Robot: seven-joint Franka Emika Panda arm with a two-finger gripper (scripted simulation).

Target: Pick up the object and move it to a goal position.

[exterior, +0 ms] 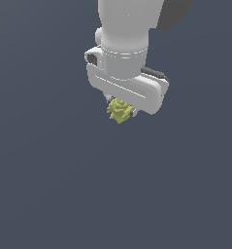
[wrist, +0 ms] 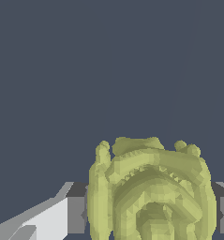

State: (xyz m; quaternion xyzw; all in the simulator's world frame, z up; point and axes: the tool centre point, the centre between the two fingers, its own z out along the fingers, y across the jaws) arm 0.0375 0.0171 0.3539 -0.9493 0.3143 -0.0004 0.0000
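Object — olive-yellow, lumpy — apparently clamped between the gripper fingers.

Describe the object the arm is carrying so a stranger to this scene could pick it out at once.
Start at the big white arm hanging from the top of the exterior view and follow it down to its tool. Clamped there is the object, a small lumpy block. Its olive-yellow colour and ring-like ridges stand out against white metal and plain dark background.
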